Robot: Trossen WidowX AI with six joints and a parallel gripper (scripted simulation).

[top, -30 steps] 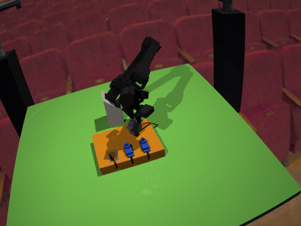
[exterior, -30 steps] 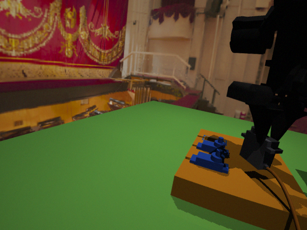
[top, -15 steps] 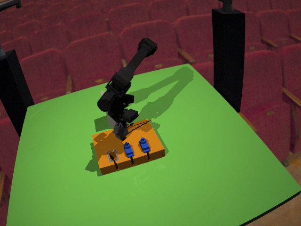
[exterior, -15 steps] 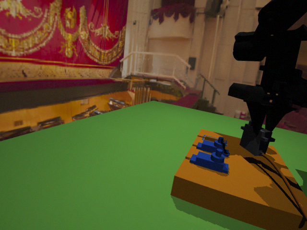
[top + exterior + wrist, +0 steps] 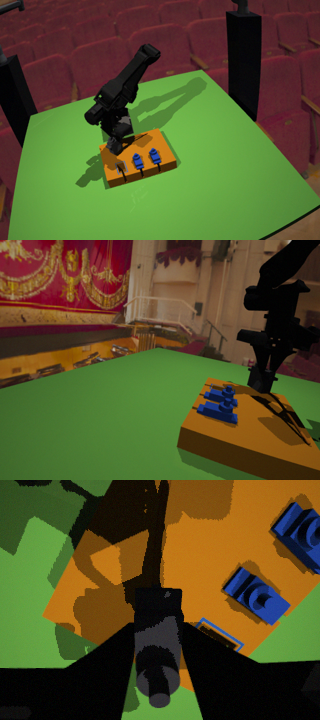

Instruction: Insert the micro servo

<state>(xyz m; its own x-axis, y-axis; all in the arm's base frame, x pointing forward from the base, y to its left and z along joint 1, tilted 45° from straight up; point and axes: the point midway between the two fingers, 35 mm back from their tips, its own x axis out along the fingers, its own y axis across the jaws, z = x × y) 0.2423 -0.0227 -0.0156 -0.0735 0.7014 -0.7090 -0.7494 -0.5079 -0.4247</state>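
Observation:
The loose servo [image 5: 115, 147] [image 5: 261, 380] [image 5: 157, 640] is dark grey. My gripper [image 5: 113, 140] [image 5: 267, 369] [image 5: 158, 628] is shut on it and holds it tilted over the orange deck [image 5: 166, 155] [image 5: 248, 428] [image 5: 205, 545], behind the empty pocket in the top view. Its output shaft [image 5: 160, 700] points towards the wrist camera. Its thin cable [image 5: 297, 423] trails from the body across the deck, away from the pocket side. The empty pocket [image 5: 123, 167] [image 5: 218, 633] has a blue outline and a side notch [image 5: 124, 177]. The pocket is partly hidden in the exterior view. The exact gap under the servo is unclear.
Two blue servos sit in the deck beside the pocket, the nearer one [image 5: 138, 162] [image 5: 219, 395] [image 5: 257, 597] and the farther one [image 5: 155, 157] [image 5: 217, 412] [image 5: 310, 535]. A grey panel [image 5: 126, 120] stands behind the arm. Black pillars [image 5: 244, 64] [image 5: 15, 98] stand at the table's edges.

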